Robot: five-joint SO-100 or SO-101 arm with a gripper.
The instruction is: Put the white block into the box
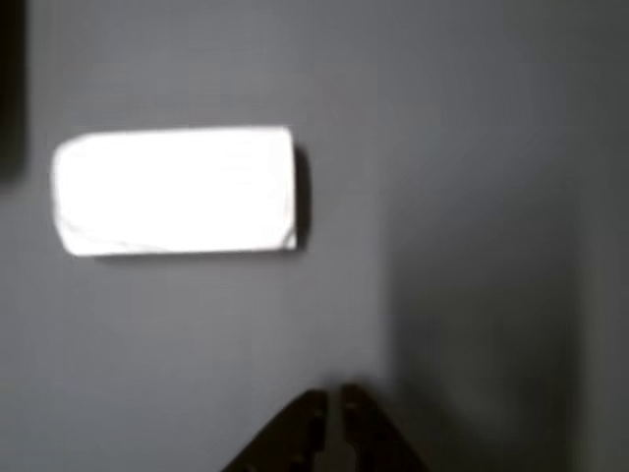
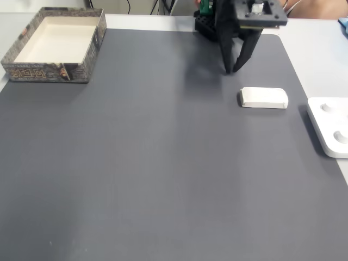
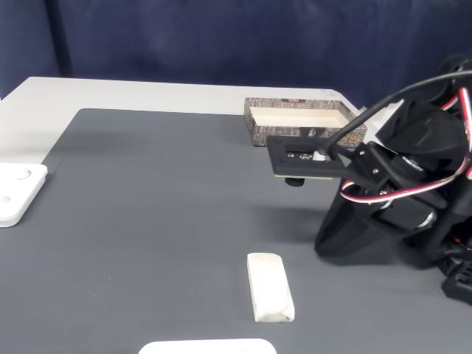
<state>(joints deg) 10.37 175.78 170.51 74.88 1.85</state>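
Note:
The white block [image 2: 263, 98] lies flat on the dark grey mat, lengthwise across a fixed view, and also shows in the other fixed view [image 3: 269, 287]. In the other view the white block [image 1: 177, 190] glares bright at the upper left. My gripper [image 2: 230, 70] hangs just behind and left of the block, apart from it, its two black fingers meeting in a point with nothing between them. The tips of my gripper [image 1: 332, 398] enter the other view from the bottom edge. The box [image 2: 46, 72] stands at the mat's far left corner, cream inside, speckled walls, nothing in it [image 3: 295, 135].
A flat white panel [image 2: 331, 128] with round dimples lies off the mat's right edge, close to the block. It appears at the left in another fixed view [image 3: 15, 193]. A further white edge [image 3: 206, 346] shows at the bottom. Wide bare mat [image 2: 152, 163] separates block and box.

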